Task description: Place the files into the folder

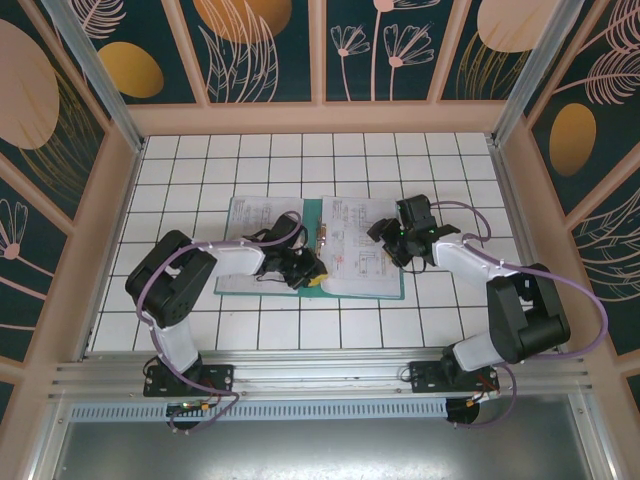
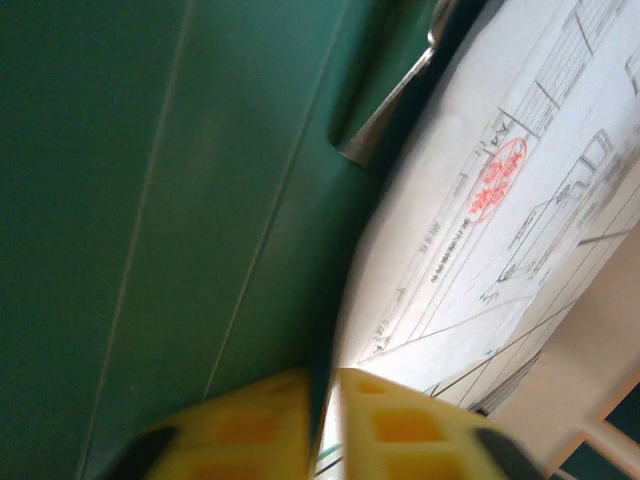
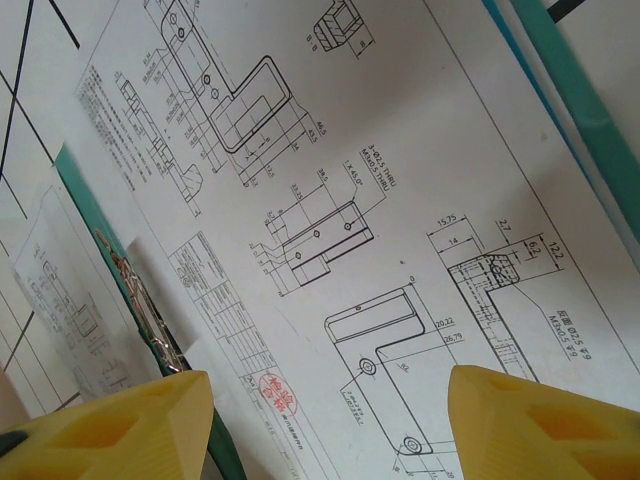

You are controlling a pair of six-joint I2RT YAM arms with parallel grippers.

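Though open, folder [image 2: 150,200] beneath files [image 3: 330,200]

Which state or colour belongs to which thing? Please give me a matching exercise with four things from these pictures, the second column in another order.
Things:
1. left gripper
2. right gripper
3. folder
4. stamp

States or colours:
a. red and round, printed on a white sheet
b. yellow fingers wide apart
c. dark teal-green, lying open on the table
d. yellow fingers almost together

Right pairs: 1-d, 2-b, 3-c, 4-a.
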